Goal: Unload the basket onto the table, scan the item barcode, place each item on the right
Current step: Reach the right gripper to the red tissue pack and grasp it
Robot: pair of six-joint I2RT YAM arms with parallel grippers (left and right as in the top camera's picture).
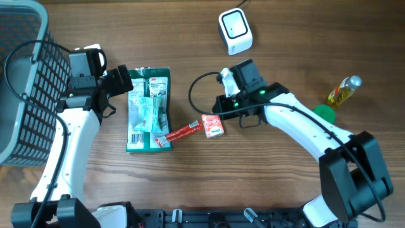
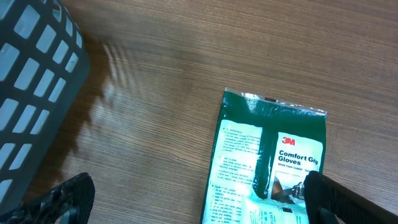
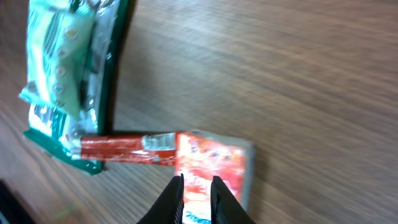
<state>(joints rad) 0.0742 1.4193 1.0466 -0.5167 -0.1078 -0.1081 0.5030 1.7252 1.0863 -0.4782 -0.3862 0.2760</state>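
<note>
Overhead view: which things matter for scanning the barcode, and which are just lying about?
Job: red packet at the right gripper; white scanner box.
Lying about: glove pack; red stick sachet; oil bottle; green lid; grey basket.

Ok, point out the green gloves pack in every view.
Overhead: gloves pack left of centre.
Left wrist: it fills the lower right.
Right wrist: upper left corner.
Landmark: red stick lying across its corner, in overhead and right wrist only.
</note>
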